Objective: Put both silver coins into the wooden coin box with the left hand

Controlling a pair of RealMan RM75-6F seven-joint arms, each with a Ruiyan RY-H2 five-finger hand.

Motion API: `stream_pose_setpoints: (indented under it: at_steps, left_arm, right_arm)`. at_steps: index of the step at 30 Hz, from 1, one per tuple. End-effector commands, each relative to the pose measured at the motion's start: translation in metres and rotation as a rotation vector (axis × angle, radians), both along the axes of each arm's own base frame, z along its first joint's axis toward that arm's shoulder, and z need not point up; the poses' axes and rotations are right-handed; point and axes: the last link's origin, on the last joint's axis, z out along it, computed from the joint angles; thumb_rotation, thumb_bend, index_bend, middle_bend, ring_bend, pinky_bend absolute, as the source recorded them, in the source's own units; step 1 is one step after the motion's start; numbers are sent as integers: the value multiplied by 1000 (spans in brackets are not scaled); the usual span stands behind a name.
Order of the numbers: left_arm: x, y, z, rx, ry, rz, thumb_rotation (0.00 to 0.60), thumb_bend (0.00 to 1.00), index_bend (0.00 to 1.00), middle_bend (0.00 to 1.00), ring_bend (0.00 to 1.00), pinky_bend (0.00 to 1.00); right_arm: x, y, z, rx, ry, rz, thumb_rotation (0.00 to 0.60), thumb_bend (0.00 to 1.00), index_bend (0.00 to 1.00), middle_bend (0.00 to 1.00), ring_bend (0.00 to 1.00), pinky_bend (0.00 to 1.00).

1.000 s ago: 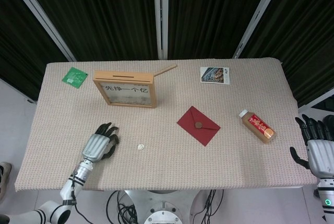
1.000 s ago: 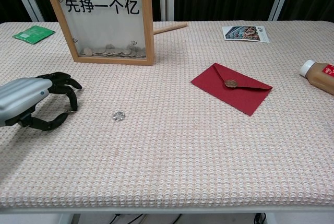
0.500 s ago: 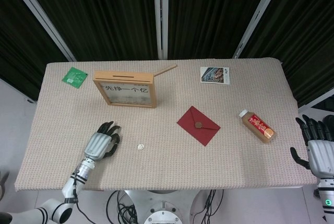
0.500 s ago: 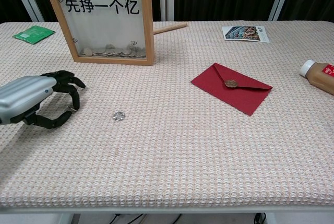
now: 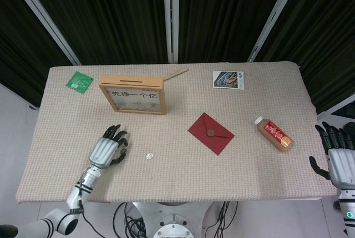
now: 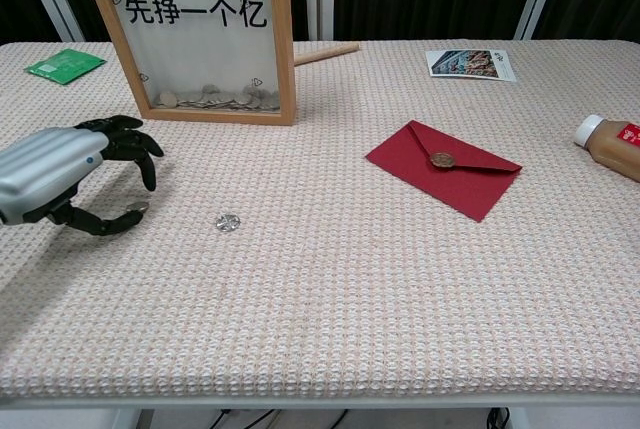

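On woven cloth (image 6: 330, 279): round silver coin (image 6: 228, 221); metal-backed left hand (image 6: 75, 174).

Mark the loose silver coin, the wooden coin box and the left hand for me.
silver coin (image 6: 228, 220), chest view, its face.
wooden coin box (image 5: 132, 81), head view, top edge by the slot.
left hand (image 6: 55, 171), chest view, silver back.

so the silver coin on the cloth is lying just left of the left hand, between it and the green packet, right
No. The silver coin lies to the right of the left hand, between it and the red envelope, apart from the fingers. The chest view shows this plainly.
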Motion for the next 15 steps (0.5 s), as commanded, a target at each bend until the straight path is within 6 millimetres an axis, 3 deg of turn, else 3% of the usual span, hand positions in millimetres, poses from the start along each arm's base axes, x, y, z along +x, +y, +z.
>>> stream_pose_setpoints:
  at_steps: [1, 15]
  left_arm:
    - [1, 0, 0, 21, -4, -17, 600, 286, 471, 226, 42, 108]
    - [-1, 2, -2, 34, -10, -18, 600, 357, 525, 241, 47, 114]
  right_arm:
    - [0, 0, 0, 1, 0, 0, 600, 310, 0, 0, 0, 0]
    - [0, 0, 0, 9, 6, -3, 600, 326, 0, 0, 0, 0]
